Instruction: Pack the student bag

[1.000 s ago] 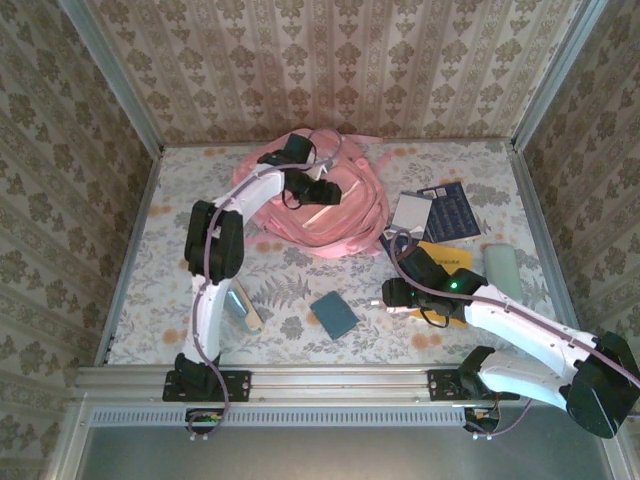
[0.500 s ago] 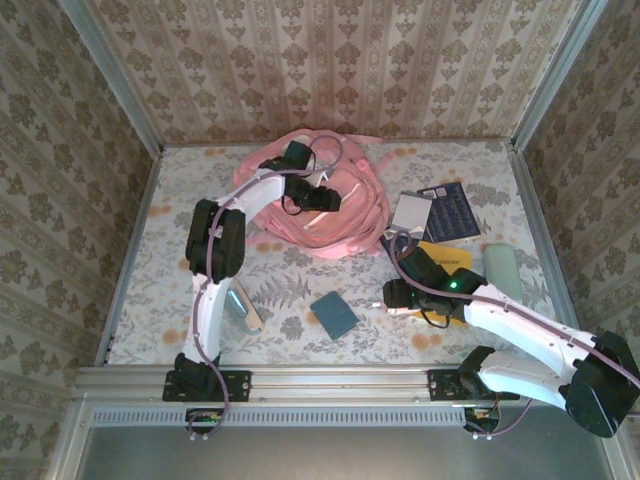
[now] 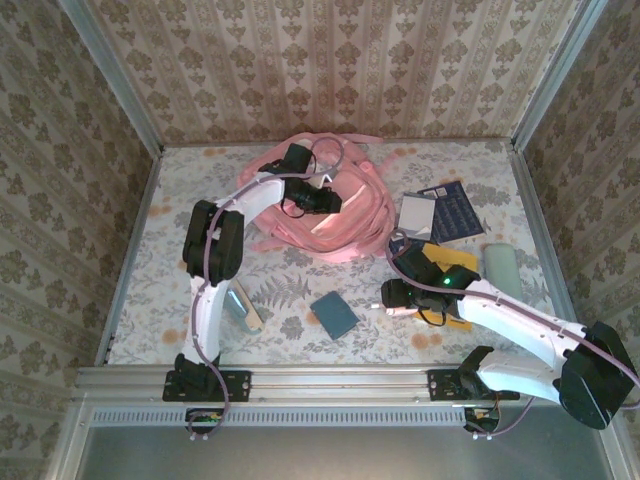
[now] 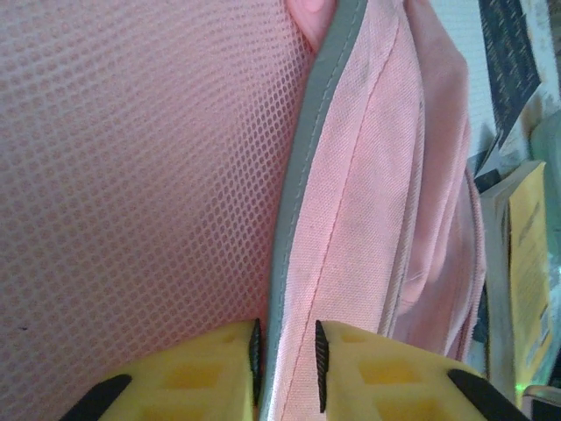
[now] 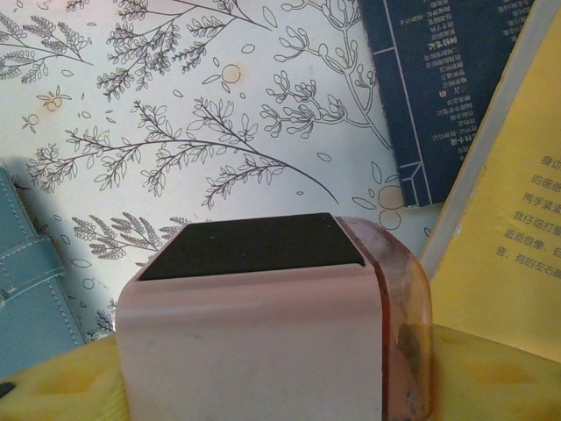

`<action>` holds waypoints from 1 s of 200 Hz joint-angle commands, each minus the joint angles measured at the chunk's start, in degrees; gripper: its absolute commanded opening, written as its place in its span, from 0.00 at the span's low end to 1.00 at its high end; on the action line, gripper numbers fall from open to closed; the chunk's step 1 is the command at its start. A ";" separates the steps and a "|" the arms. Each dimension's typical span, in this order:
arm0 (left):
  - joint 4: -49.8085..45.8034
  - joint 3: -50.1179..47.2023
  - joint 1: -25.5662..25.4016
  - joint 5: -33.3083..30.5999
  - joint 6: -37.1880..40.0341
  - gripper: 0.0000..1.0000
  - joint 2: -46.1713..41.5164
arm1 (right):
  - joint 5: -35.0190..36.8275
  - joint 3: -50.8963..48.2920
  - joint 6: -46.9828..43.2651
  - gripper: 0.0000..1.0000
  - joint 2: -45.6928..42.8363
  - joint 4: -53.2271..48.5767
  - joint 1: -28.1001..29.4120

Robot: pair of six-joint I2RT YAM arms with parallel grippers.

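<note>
The student bag (image 3: 352, 218) lies at the table's (image 3: 170, 250) 12 o'clock side, a crumpled pink heap whose long axis seems to run from about 10 to 4 o'clock. The left tool (image 3: 328, 200) is on top of it. In the wrist view its yellow fingers (image 4: 320, 355) are pinched nearly together on a grey-edged seam of the bag, with pink mesh to one side.

The right tool (image 3: 392, 296) hangs low over the table, well apart from the bag, clamped on a small pink box (image 5: 263, 307) with a black top and a clear orange side. From this tool the bag lies at roughly 11 o'clock. My guess is that the box must travel that way while the left arm, the nearer one, holds the edge up. Whether an opening is held clear I cannot tell.

By count there is one bag and three flat books: one dark blue (image 3: 458, 208), one grey-white (image 3: 415, 212) and one yellow (image 3: 448, 258). There is also one teal wallet (image 3: 334, 314) at the tool's 8 o'clock, and one pale green case (image 3: 502, 268).
</note>
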 commanded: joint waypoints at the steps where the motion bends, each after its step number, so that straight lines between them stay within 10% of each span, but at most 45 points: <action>1: 0.73 -0.85 -1.17 4.76 -0.40 0.19 -2.44 | -0.40 1.34 -0.16 0.54 0.63 1.22 -0.38; 130: -3.42 5.97 -1.96 1.67 0.81 0.37 4.71 | -0.12 1.30 0.15 0.54 0.90 1.38 -0.95; 174: -4.83 8.98 -2.09 0.40 0.67 0.00 5.68 | 2.40 2.38 1.43 0.52 -1.91 -0.02 -1.03; 200: -3.11 7.76 -0.89 0.48 0.24 0.00 1.47 | 4.08 2.79 1.49 0.51 -5.55 0.46 -1.80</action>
